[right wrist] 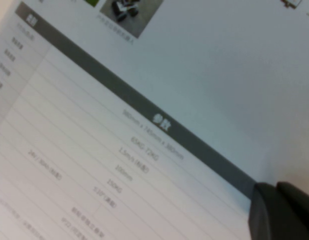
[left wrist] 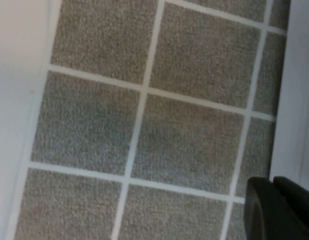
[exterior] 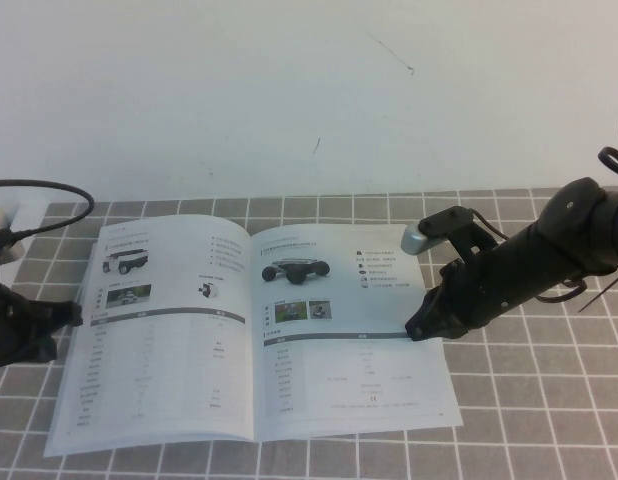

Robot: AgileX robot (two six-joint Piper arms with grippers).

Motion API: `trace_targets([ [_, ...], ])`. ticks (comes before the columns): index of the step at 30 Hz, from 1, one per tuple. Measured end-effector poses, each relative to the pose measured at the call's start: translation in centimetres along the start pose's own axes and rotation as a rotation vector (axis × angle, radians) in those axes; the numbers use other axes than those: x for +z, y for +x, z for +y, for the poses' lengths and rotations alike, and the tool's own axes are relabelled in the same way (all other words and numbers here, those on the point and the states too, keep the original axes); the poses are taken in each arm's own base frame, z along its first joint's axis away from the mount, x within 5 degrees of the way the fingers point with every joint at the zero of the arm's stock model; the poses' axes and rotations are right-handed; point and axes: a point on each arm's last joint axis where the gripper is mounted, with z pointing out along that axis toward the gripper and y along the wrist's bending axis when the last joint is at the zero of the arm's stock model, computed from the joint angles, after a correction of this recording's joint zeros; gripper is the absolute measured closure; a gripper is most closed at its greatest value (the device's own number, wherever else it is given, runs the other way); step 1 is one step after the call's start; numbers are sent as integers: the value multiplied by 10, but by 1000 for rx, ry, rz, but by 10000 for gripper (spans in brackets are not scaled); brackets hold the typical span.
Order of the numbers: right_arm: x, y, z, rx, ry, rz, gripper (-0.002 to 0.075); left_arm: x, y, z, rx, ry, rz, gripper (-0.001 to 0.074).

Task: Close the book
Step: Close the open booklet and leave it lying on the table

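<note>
The book (exterior: pixel 249 330) lies open and flat on the grey checked cloth (exterior: pixel 529 390), both white pages showing printed tables and small pictures. My right gripper (exterior: pixel 417 329) is shut, its tip low at the right page's outer edge, about halfway down the page. In the right wrist view the printed page (right wrist: pixel 144 100) fills the frame, with the closed fingertips (right wrist: pixel 274 205) right above it. My left gripper (exterior: pixel 71 316) is shut and sits just outside the book's left edge. The left wrist view shows its fingertips (left wrist: pixel 274 200) over the cloth (left wrist: pixel 184 140).
A white wall (exterior: pixel 309 90) rises behind the cloth's far edge. A black cable (exterior: pixel 49 190) loops above the left arm. A white camera housing (exterior: pixel 417 240) sits on the right wrist over the book's upper right corner. Bare cloth lies right of the book.
</note>
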Motion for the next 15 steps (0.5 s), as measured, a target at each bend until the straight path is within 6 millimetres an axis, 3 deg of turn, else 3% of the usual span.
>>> trace_targets([
  [9, 0, 0, 0, 2, 0, 0, 729, 21, -3, 4, -17, -13, 40, 736],
  [15, 0, 0, 0, 4, 0, 0, 729, 25, -2, -14, 42, -1, 34, 736],
])
